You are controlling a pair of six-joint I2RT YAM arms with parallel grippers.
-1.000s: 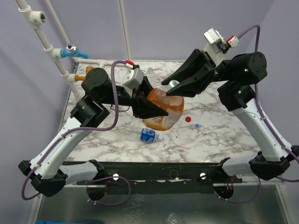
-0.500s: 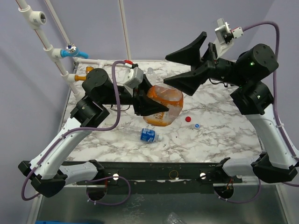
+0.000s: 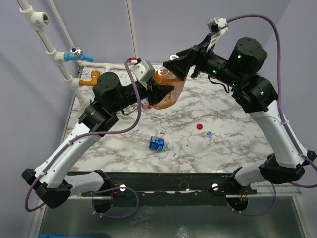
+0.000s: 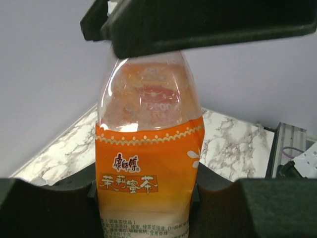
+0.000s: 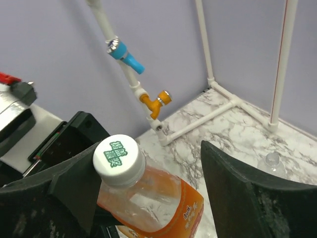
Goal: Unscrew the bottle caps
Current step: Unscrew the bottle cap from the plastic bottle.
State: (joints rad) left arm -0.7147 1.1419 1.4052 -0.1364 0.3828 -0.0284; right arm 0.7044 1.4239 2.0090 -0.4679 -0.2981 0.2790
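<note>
High in the middle of the overhead view, my left gripper (image 3: 156, 94) is clamped on the orange bottle (image 4: 148, 163), one finger pressed to each side of its label, and holds it in the air above the marble table (image 3: 237, 144). The bottle is tilted, its neck pointing to the upper right of that view, and its white cap (image 5: 118, 154) with green print is on the neck. My right gripper (image 5: 151, 158) meets it from the right with its fingers apart, one on each side of the cap. In the right wrist view the cap sits closer to the finger on the left, with a clear gap to the finger on the right, and I cannot tell whether it touches the near one. Lower in the overhead view, a blue-labelled bottle (image 3: 157, 144) lies on its side on the table. To its right a red cap (image 3: 199, 126) and a blue-and-white cap (image 3: 209, 133) lie loose, just beside each other and well apart from any bottle. At the upper left stands a white pipe frame (image 3: 58, 64) with a blue valve (image 3: 79, 55) and an orange valve (image 3: 91, 78). At the lower right of the right wrist view a clear bottle (image 5: 271, 162) rests near the frame's base.
</note>
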